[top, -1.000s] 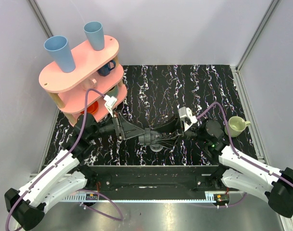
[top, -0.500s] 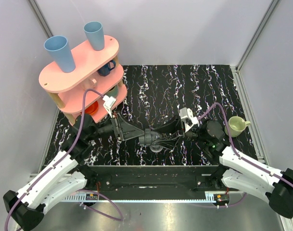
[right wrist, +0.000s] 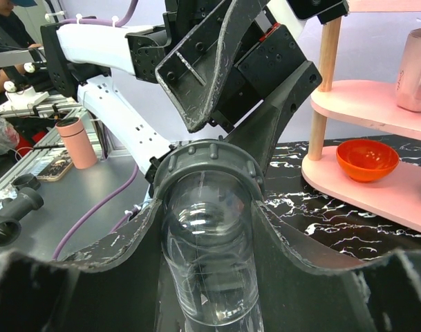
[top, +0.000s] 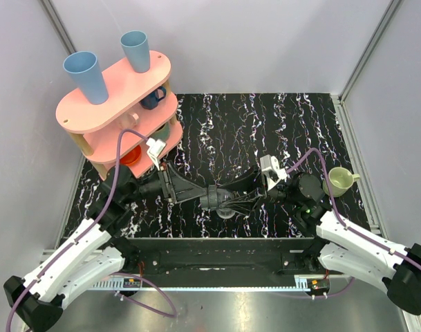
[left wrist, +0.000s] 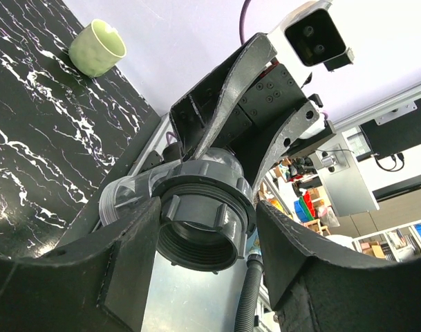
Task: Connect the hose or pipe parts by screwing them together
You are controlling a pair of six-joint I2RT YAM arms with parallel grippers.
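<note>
Pipe parts (top: 217,199) hang low over the black, white-veined tabletop (top: 265,124) at mid-scene. They are clamped between the left gripper (top: 207,196), reaching in from the left, and the right gripper (top: 234,198), reaching in from the right. From above, the fittings and both claws merge into one dark knot. The long axis of the assembly appears to run left to right, in line with both claws, and neither arm is clearly nearer.

From the left wrist, the dark grey, lugged plastic ring nut (left wrist: 204,220) sits between this claw's two fingers, which close narrowly on its sides. Its threaded mouth faces the camera. Behind it the clear plastic tube (left wrist: 127,198) runs away into the right claw.

From the right wrist, that tube fills the gap between this claw's fingers, which grip it on both sides. The nut caps its far end, and the left claw straddles the nut beyond. Turning the nut about this shared axis looks to be the next move, so the two claws need to stay in line.

How far the threads are engaged is hidden inside the nut. The tube's near end is cut off at the frame's lower edge. Whether the left fingers press hard on the lugs or only rest against them is hard to judge.
</note>
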